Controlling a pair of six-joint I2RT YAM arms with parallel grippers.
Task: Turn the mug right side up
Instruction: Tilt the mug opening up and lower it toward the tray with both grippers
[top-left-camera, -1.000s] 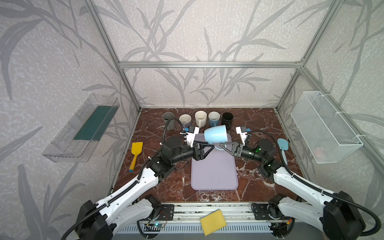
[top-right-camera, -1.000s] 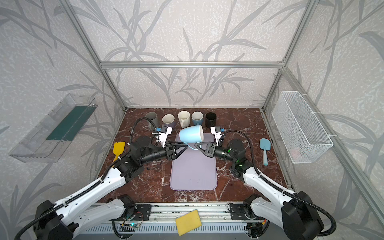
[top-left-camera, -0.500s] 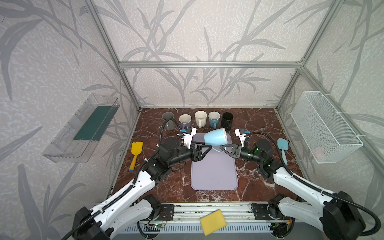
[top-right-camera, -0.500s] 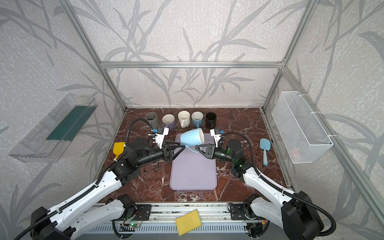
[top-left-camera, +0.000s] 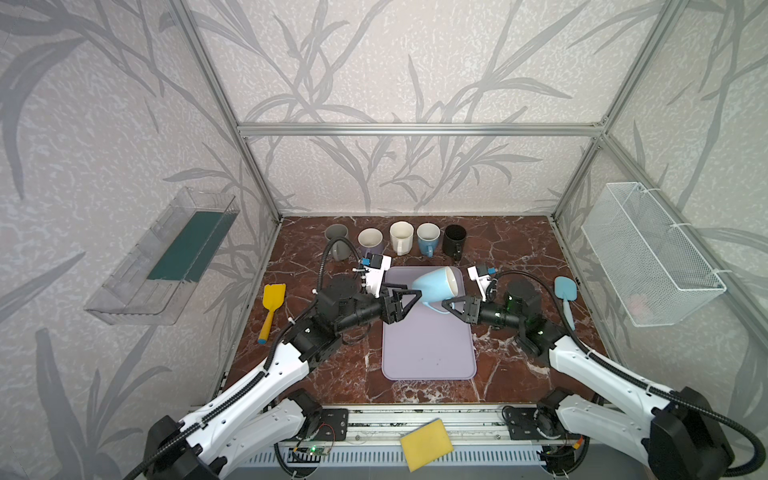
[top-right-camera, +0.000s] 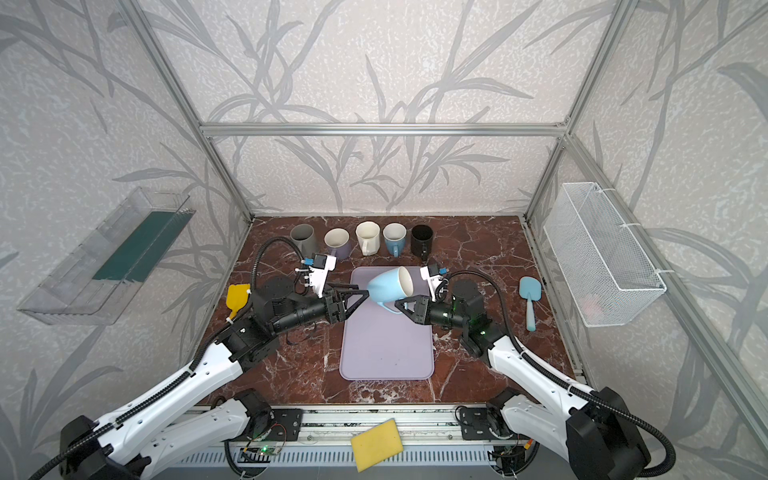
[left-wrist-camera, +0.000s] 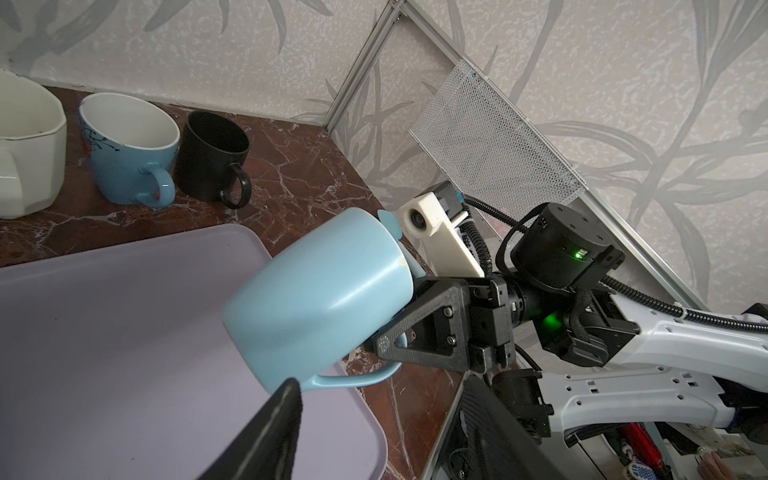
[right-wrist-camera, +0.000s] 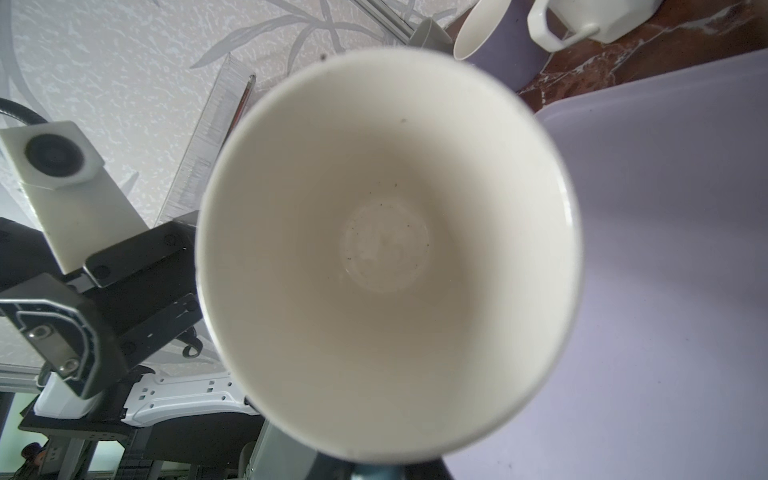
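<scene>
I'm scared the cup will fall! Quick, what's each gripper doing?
Left gripper: open, holding nothing.
Right gripper: shut on the tilted blue mug.

In my right wrist view the mug (right-wrist-camera: 386, 249) fills the picture, its rim blurred, and hides where my right hand (top-left-camera: 446, 303) pinches it. My left wrist view shows only 2 dark, blurred fingers (left-wrist-camera: 266, 428) of my left hand (left-wrist-camera: 380, 390), both cut off by the picture's edge. The cream mug (left-wrist-camera: 25, 145) is cut by the edge too. What lies in the wire basket (top-left-camera: 648, 253) is too faint to tell.

Light-blue mug (top-left-camera: 436, 286) tilted sideways, aloft
</scene>
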